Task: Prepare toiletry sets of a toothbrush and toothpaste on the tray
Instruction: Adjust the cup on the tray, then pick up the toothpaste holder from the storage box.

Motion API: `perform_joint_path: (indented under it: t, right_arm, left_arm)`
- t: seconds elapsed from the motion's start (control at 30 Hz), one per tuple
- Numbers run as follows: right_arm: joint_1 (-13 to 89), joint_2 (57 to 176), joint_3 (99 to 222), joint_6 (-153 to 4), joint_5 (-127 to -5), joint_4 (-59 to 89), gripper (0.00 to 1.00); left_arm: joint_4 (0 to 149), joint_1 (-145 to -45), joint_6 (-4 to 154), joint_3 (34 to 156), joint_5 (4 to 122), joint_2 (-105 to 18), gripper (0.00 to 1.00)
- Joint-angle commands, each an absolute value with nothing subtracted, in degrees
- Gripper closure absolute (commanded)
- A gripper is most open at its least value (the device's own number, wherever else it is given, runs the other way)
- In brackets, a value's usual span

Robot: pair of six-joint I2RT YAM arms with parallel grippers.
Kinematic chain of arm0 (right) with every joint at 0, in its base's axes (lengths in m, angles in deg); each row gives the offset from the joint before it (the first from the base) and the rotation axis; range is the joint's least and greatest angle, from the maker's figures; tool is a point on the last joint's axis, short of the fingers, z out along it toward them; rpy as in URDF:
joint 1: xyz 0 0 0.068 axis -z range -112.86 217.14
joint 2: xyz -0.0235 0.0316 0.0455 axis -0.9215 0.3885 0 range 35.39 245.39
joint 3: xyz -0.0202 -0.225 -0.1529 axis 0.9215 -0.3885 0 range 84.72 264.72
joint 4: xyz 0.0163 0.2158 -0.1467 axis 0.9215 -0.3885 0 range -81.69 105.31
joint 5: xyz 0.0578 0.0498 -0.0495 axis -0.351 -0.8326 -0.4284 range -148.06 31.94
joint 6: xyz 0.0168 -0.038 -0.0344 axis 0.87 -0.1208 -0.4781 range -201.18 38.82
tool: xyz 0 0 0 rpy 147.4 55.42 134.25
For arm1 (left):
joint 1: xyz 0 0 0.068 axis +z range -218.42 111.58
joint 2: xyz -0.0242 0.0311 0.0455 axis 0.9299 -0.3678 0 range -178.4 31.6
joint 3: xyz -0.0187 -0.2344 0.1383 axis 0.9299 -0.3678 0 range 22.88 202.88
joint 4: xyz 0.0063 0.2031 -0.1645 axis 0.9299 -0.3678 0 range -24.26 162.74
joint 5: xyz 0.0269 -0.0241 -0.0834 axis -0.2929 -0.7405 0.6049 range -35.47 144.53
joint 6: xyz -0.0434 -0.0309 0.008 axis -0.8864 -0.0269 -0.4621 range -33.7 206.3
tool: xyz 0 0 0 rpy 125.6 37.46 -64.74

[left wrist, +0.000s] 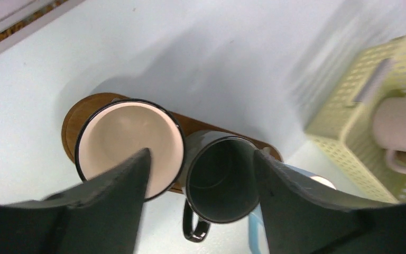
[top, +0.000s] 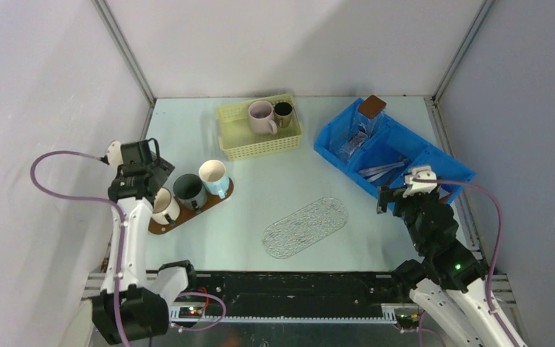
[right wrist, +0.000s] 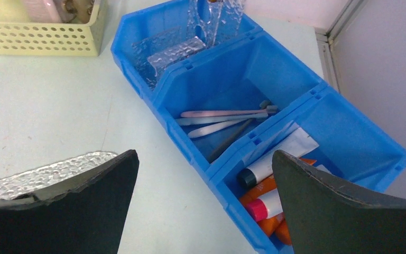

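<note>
Jaws apart, left gripper (left wrist: 201, 154) hangs over the cream mug (left wrist: 129, 137) by the table's (top: 274, 181) left edge; right gripper (right wrist: 205, 153), spread wide, faces toothbrushes (right wrist: 224, 119) in the blue bin (right wrist: 137, 42).

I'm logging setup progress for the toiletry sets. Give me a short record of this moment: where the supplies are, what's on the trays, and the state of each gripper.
toothbrushes: lying in the middle compartment of the blue bin
tubes: end compartment nearest the right arm
wooden tray: cream mug, dark mug, light blue mug; none shows a toothbrush
clear oval tray: mid-table, nothing on it
left gripper: open, above the mugs
right gripper: open, near the bin, holding nothing
</note>
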State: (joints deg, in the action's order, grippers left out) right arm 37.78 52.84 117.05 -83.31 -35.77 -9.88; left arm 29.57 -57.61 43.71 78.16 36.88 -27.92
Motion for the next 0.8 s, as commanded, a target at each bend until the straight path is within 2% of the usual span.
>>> perform_joint_path:
  t: [0.0, 0.1, 0.17, 0.3, 0.43, 0.6, 0.77]
  right_arm:
    - [38.28, 60.68, 125.35, -81.63, -30.93, -10.59, 0.0]
    - [39.31, 65.7, 129.93, -80.94, -29.3, -12.11, 0.0]
    - [40.51, 69.93, 134.33, -80.47, -30.23, -12.92, 0.0]
    - [45.36, 79.98, 140.94, -81.01, -35.45, -14.2, 0.0]
    - [49.19, 89.92, 145.4, -83.83, -37.86, -11.26, 0.0]
    - [49.86, 101.98, 148.2, -92.67, -34.09, -2.45, 0.0]
    - [49.82, 114.9, 153.96, -100.69, -29.72, 4.74, 0.0]
  left_arm:
    - [29.83, -58.1, 48.69, 81.0, 38.48, -21.95, 0.19]
    - [31.47, -58.21, 53.36, 80.3, 42.35, -19.09, 0.06]
    - [32.58, -58.27, 56.58, 79.45, 45.13, -16.89, 0.01]
    - [33.19, -58.63, 61.76, 78.04, 49.35, -11.76, 0.0]
    - [31.42, -63.47, 66.38, 78.2, 48.06, -9.67, 0.0]
    - [30.24, -74.43, 67.32, 78.66, 46.01, -8.86, 0.0]
    - [31.04, -80.38, 65.3, 78.06, 48.4, -9.91, 0.0]
